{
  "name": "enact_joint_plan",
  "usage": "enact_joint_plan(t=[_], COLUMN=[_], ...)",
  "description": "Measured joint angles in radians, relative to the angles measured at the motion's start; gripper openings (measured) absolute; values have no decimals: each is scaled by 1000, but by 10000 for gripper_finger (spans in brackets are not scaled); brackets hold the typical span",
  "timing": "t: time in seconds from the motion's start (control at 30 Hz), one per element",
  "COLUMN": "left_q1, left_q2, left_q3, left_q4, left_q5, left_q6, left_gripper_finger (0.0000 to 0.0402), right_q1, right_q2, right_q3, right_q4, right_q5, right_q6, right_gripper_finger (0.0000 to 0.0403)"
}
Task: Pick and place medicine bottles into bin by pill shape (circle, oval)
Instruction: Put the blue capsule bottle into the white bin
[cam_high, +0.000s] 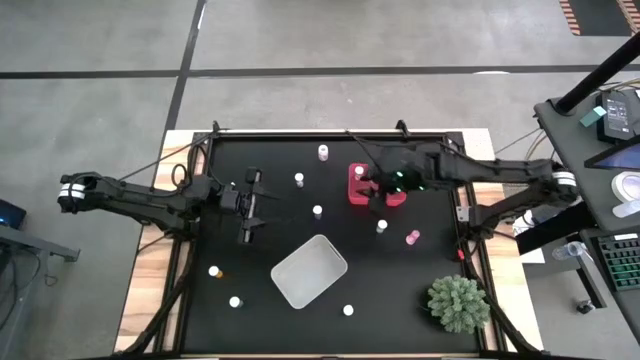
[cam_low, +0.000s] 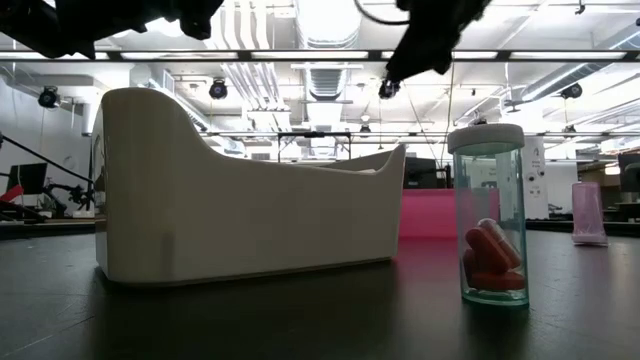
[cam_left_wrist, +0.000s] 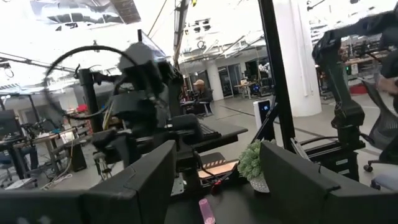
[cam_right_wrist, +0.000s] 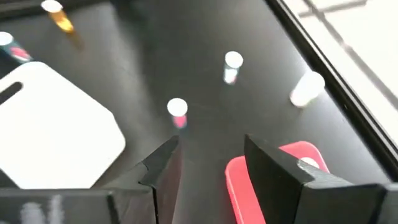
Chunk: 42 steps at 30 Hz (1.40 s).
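Note:
Several small white-capped medicine bottles stand scattered on the black table, among them one (cam_high: 317, 211) near the middle, a pink one (cam_high: 412, 238) and an orange one (cam_high: 214, 271). A teal bottle (cam_low: 490, 215) holds red oval pills. My right gripper (cam_high: 375, 190) (cam_right_wrist: 211, 165) is open and empty, hovering by the pink bin (cam_high: 358, 185) (cam_right_wrist: 298, 158), with a bottle (cam_right_wrist: 177, 107) ahead of it. My left gripper (cam_high: 260, 207) (cam_left_wrist: 214, 180) is open and empty, held level above the table's left half. A white bin (cam_high: 308, 270) lies at the near middle.
A spiky green plant (cam_high: 458, 303) stands at the near right corner. One bottle (cam_right_wrist: 308, 87) stands upright near the table's far edge. More bottles stand along the near edge (cam_high: 348, 310) and at the near left (cam_high: 235, 301).

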Motion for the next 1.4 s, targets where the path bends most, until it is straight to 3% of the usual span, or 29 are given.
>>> enact_joint_plan(t=[0.37, 0.53, 0.87, 0.97, 1.2, 1.4], left_q1=[-1, -1, 2, 8, 35, 98], left_q2=[107, 183, 299, 310, 333, 424], left_q3=[1, 8, 75, 142, 388, 593], left_q4=[-15, -14, -54, -219, -831, -1132], left_q5=[-13, -103, -263, -303, -426, -438], left_q6=[-241, -355, -564, -598, -708, -777], left_gripper_finger=[217, 217, 217, 217, 217, 217], right_q1=[49, 49, 49, 49, 49, 49], right_q2=[-326, -441, -631, -675, -714, -716], right_q3=[-401, -546, -679, -684, -688, -689], right_q4=[399, 572, 637, 635, 600, 610], right_q5=[-1, -40, -114, -115, -115, -115], right_q6=[-187, -268, -354, -350, -340, -340], right_gripper_finger=[139, 127, 118, 116, 114, 109])
